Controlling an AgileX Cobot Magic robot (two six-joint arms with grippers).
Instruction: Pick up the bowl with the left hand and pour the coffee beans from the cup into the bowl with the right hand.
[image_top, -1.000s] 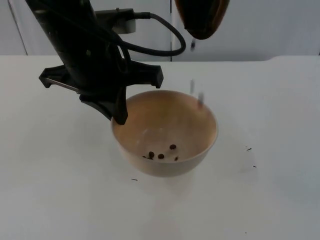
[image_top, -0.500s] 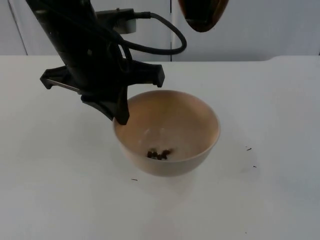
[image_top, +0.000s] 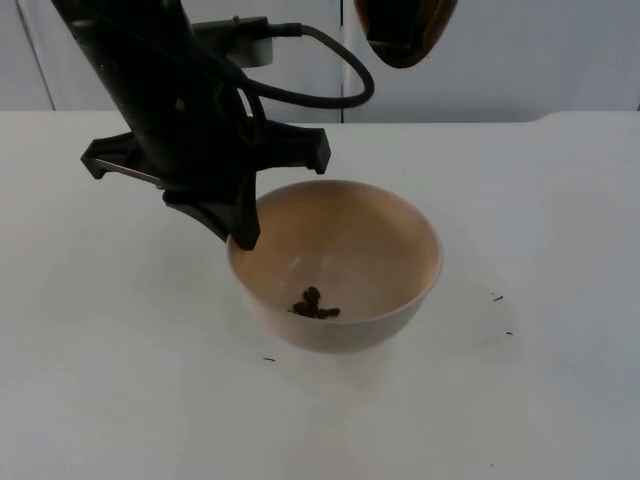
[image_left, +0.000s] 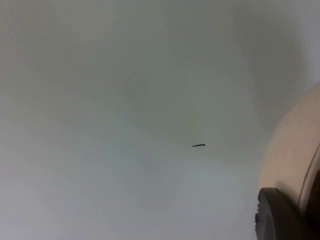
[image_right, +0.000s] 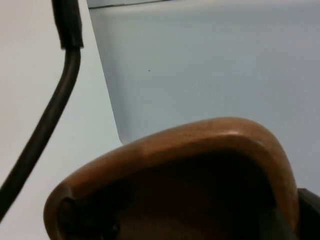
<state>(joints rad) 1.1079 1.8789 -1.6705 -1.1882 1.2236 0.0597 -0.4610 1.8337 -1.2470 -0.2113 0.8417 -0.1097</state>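
A beige bowl (image_top: 335, 262) is in the middle of the top view, with a small heap of coffee beans (image_top: 314, 305) at its bottom. My left gripper (image_top: 240, 235) is shut on the bowl's left rim; in the left wrist view a black fingertip (image_left: 280, 217) presses against the bowl's wall (image_left: 292, 150). A brown cup (image_top: 405, 30) hangs tipped, high above the bowl's far side, mouth turned downward. In the right wrist view the cup (image_right: 200, 165) is close up, with a black finger (image_right: 310, 210) against its side.
The white table (image_top: 120, 380) spreads all around the bowl. A few tiny dark specks lie on it, to the bowl's right (image_top: 497, 297) and at its front left (image_top: 268, 359). The grey partition wall (image_top: 540, 60) stands behind.
Beans that were falling and scattered in the bowl have gathered into one heap at its bottom. The bowl shifted slightly right. The cup stays tipped, with no more beans dropping.
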